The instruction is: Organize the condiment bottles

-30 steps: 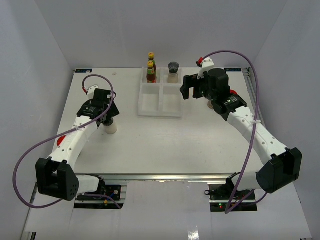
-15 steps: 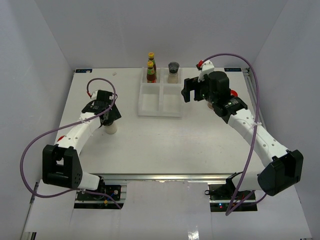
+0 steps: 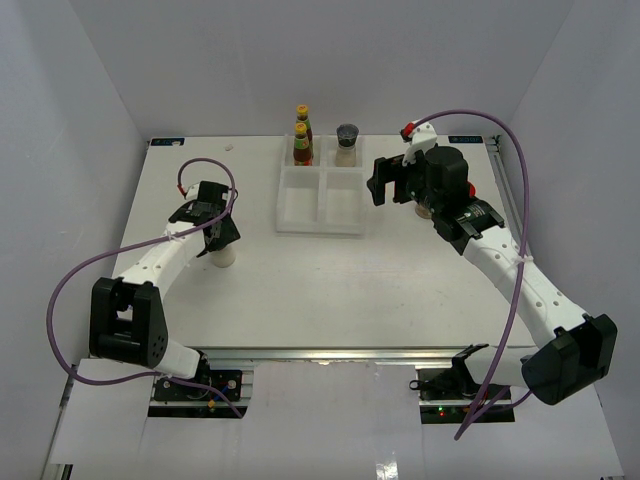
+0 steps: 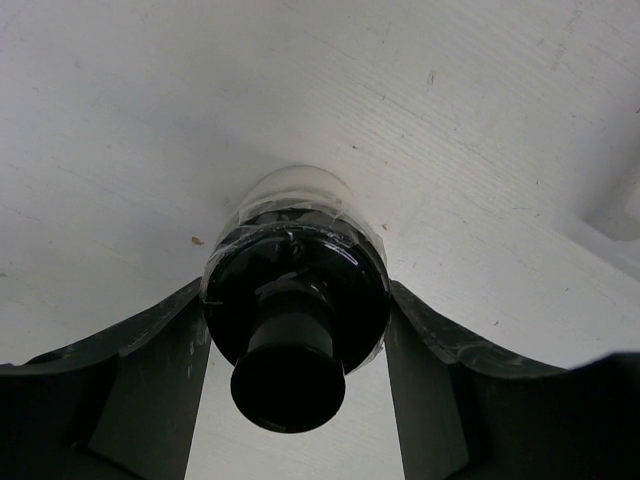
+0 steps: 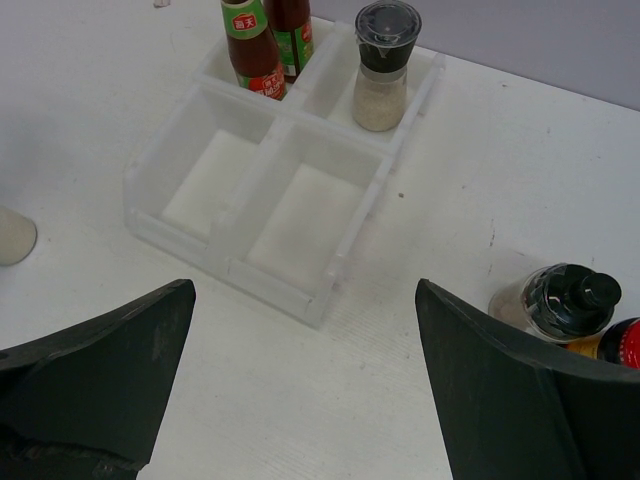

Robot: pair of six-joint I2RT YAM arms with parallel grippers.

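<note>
A black-capped shaker with a pale body stands upright on the table at the left. My left gripper is shut on its cap, a finger against each side. The white divided tray holds two slim red sauce bottles in its far-left compartment. A grey-lidded pale shaker stands in the far-right one. My right gripper hangs open above the table by the tray's right side, holding nothing.
Right of the tray another black-capped shaker stands on the table, with a red-lidded jar right beside it. The tray's two near compartments hold nothing. Purple cables loop over both arms.
My left gripper has closed its fingers onto the shaker's cap, and the left arm's base link swung inward. The right gripper drifted slightly right, still open.
</note>
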